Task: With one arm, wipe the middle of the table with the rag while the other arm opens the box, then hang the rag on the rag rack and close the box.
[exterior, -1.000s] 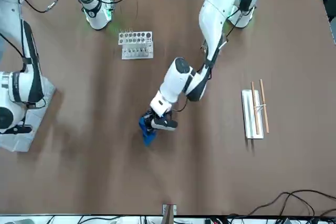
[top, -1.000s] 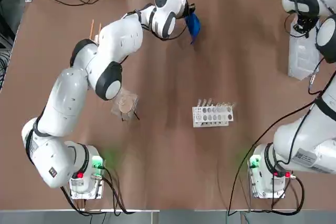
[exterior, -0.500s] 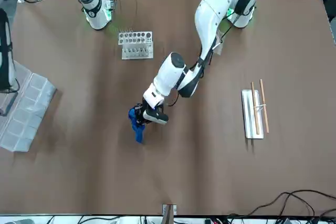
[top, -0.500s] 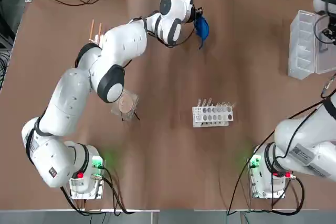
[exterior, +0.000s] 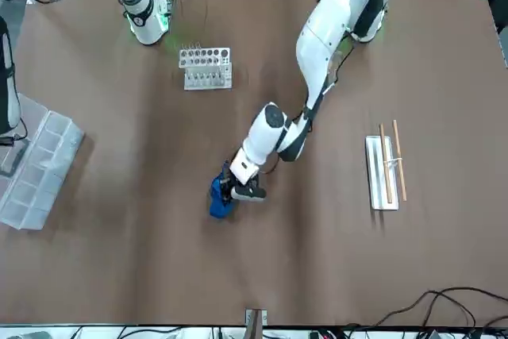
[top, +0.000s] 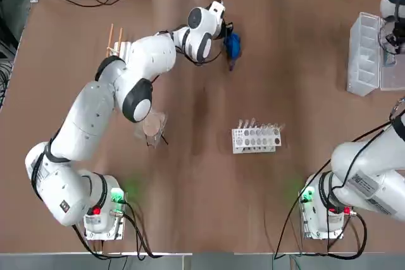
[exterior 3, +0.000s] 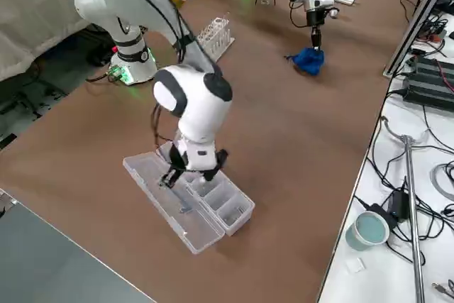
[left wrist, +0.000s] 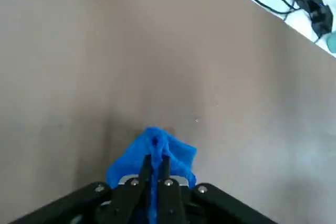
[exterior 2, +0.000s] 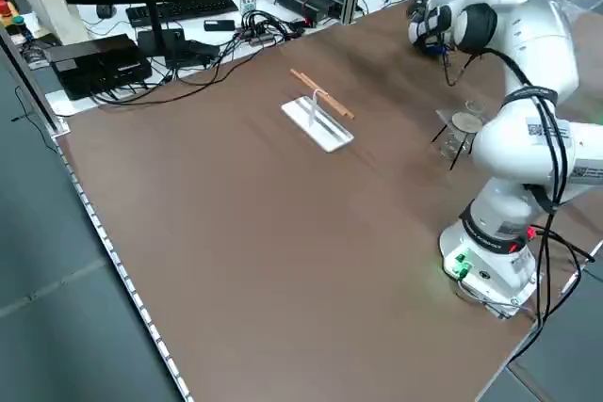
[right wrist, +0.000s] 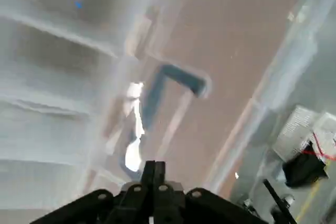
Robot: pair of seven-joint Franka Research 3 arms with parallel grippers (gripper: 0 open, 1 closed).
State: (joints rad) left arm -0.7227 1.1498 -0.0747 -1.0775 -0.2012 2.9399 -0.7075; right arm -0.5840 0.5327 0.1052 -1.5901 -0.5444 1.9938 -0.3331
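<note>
Rag [top: 232, 47] has been lowered

Seen from above, it sits at one o'clock on the table [top: 209, 194], pinched in the closed left gripper [left wrist: 157, 159]; at two o'clock, the right gripper [right wrist: 154, 164], shut, hovers over the opened box [top: 364, 61]

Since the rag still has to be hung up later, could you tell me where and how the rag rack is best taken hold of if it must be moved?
I'd grip the rack's white base across its narrow width, coming from above at the end clear of the rods; it lies flat and oblong.
</note>
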